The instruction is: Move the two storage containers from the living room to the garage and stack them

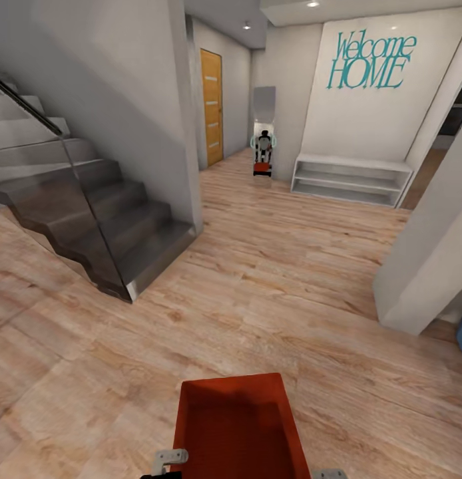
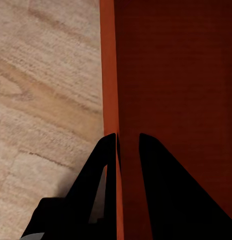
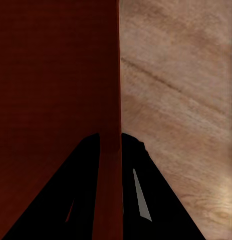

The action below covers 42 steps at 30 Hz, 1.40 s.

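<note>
- Transport judgement: carry level, keeping both grips even on the orange-red ribbed plastic storage container [image 1: 239, 426] over the light wood plank floor [image 1: 291, 266].
- Left gripper [image 2: 128, 142] pinches its left wall; right gripper [image 3: 110, 140] clamps the opposite wall.
- Container sits between both arms, low in front of the robot.

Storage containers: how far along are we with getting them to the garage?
Done: one storage container is lifted, the left gripper and right gripper each pinching a side wall. In hand: carrying it over the wood plank floor by the staircase. Left: reaching the garage, setting it down, fetching and stacking the second.
</note>
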Motion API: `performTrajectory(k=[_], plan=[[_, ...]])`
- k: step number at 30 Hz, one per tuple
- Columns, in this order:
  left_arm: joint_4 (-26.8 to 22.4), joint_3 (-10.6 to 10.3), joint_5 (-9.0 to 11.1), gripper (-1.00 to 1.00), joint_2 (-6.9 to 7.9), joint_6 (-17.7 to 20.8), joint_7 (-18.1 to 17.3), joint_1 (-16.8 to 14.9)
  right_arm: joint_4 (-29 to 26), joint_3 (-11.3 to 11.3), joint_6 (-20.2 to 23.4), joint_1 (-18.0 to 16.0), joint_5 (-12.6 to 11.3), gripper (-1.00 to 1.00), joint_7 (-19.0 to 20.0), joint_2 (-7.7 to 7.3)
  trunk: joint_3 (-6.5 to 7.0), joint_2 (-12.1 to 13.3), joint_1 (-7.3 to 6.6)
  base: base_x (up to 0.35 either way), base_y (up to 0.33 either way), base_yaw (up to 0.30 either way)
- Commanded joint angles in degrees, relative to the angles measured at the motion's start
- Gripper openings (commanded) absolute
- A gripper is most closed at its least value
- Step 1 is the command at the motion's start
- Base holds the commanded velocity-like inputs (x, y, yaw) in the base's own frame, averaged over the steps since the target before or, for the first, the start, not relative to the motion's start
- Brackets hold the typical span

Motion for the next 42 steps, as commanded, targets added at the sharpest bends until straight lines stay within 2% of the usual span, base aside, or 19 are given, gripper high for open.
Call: performTrajectory(k=[1, 21, 33, 42], plan=[[-0.19, -0.91, -0.21, -1.0, 1.15, -1.55, 0.6, -0.03, 0.08, 0.73, 0.32, 0.02, -1.01, -1.0, 0.04, -0.06, -0.05, -0.02, 0.03, 0.303, 0.0, -0.012], [-0.27, -0.97, -0.21, -1.0, 1.15, -1.55, 0.6, -0.03, 0.08, 0.73, 0.32, 0.02, -1.0, -1.0, 0.04, -0.07, -0.05, -0.02, 0.03, 0.303, 0.0, -0.014], [-0.28, -0.98, -0.21, -1.0, 1.15, -1.55, 0.6, -0.03, 0.08, 0.73, 0.32, 0.02, -1.07, -1.0, 0.04, -0.02, -0.05, -0.02, 0.03, 0.303, 0.0, -0.178], [-0.2, -0.99, -0.21, -1.0, 1.15, -1.55, 0.6, -0.04, 0.08, 0.73, 0.32, 0.02, -1.0, -1.0, 0.04, -0.01, -0.05, -0.02, 0.03, 0.303, 0.0, -0.027]])
